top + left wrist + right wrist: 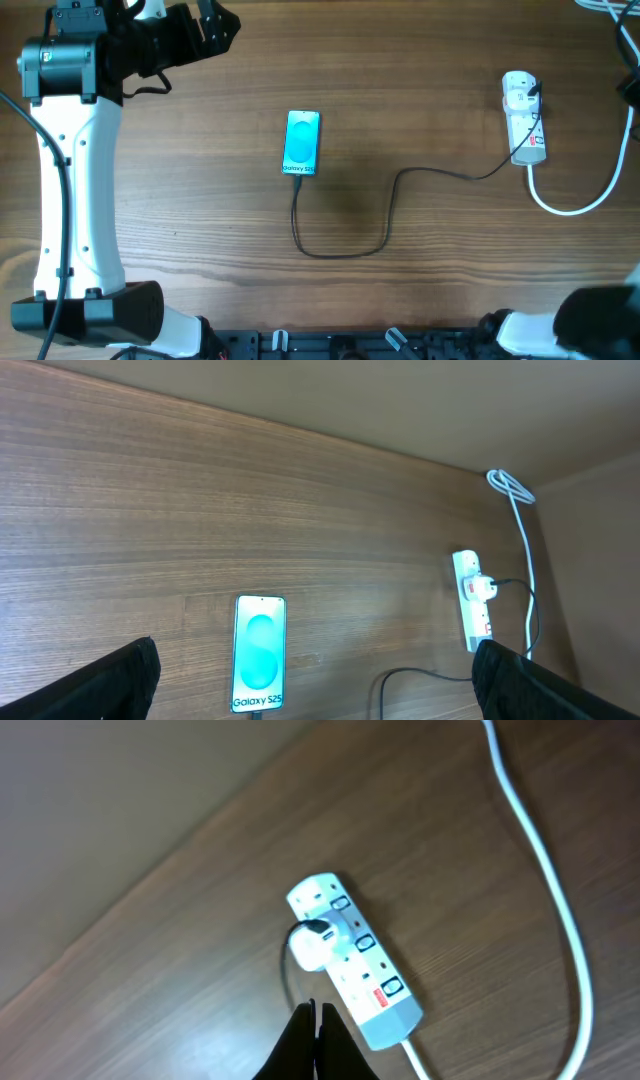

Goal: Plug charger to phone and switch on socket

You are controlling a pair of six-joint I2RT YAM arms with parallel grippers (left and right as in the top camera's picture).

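The left gripper [214, 26] hangs at the far left of the wooden table [180, 220], its jaws spread wide and holding nothing. Right of it, mid-table, the phone [302, 143] lies flat, teal screen up. The charger [345, 251] seems to meet the phone's near edge, though the tip is too small to be sure. It loops nearward, then runs right to a white plug [312, 946] seated in the socket [523, 118] at the far right. A thick white cord [590, 197] curves from the socket's near end. The right gripper [315, 1038] hovers just beside the socket, jaws pressed together, empty.
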